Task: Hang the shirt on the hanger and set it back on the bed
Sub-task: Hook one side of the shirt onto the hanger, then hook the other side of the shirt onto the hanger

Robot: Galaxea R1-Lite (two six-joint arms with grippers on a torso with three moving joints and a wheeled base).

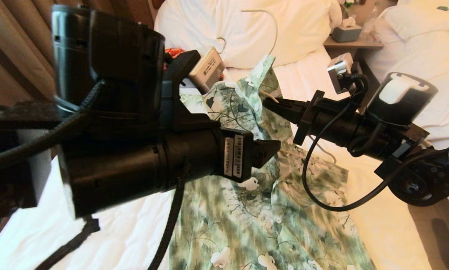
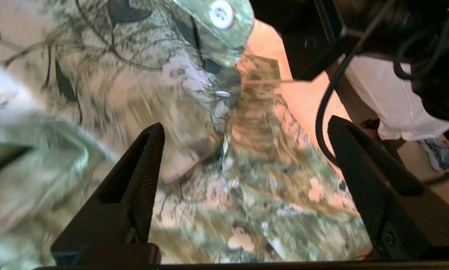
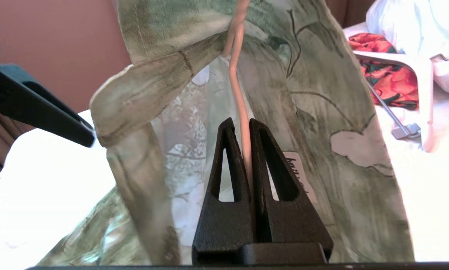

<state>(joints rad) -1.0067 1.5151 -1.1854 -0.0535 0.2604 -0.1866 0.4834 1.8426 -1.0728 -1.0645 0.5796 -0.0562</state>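
Observation:
The green-and-white floral shirt (image 1: 262, 210) lies lengthwise on the bed (image 1: 378, 210), its collar end lifted off the sheet. My right gripper (image 1: 269, 103) is shut on the thin cream hanger (image 3: 236, 75), whose wire runs up into the raised collar fabric (image 3: 314, 105). The hanger's slim hook (image 1: 276, 30) curves up in front of the pillow. My left gripper (image 1: 271, 148) hovers open just over the shirt's button placket (image 2: 224, 93), level with the chest. Its two fingers (image 2: 142, 180) stand wide apart with only cloth (image 2: 254, 195) beneath them.
A big white pillow (image 1: 209, 22) lies at the head of the bed. The orange-and-black garment (image 3: 385, 75) and the broad white hanger (image 3: 415, 67) lie near it. A nightstand (image 1: 353, 44) with a tissue box (image 1: 346, 33) separates this bed from a second one (image 1: 427, 45). Curtains (image 1: 14, 45) hang at the left.

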